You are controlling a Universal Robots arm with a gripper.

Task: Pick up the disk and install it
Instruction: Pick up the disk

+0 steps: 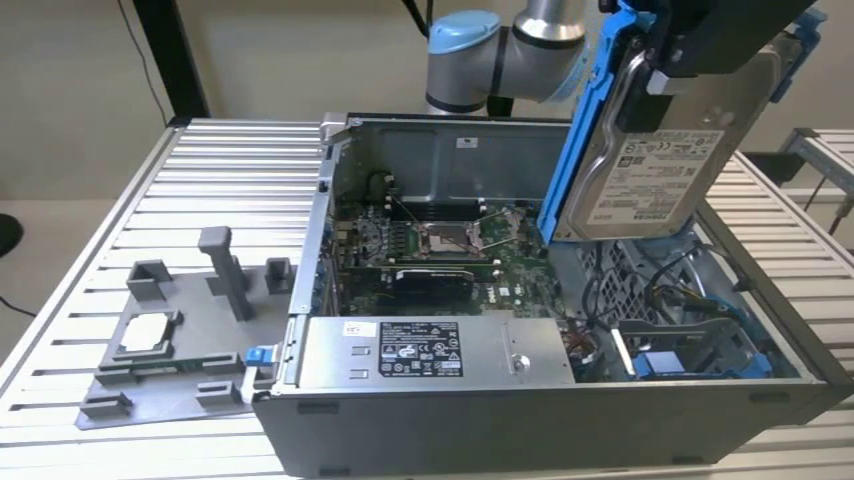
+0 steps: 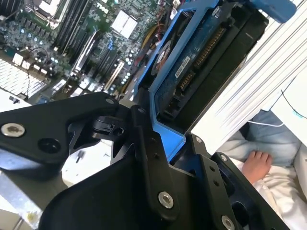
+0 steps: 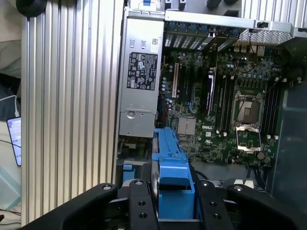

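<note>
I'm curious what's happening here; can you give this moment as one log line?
end effector: shut on disk | disk: held tilted above open computer case | install: not yet done

The disk is held above the open case, with a fixture plate laid at the exterior view's left.

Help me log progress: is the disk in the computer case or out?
Out. The gripper holds the disk, tilted near upright, above the open case.

A ribbed aluminium table before a plain beige wall (evenly lit) — pale floor beside it.
</note>
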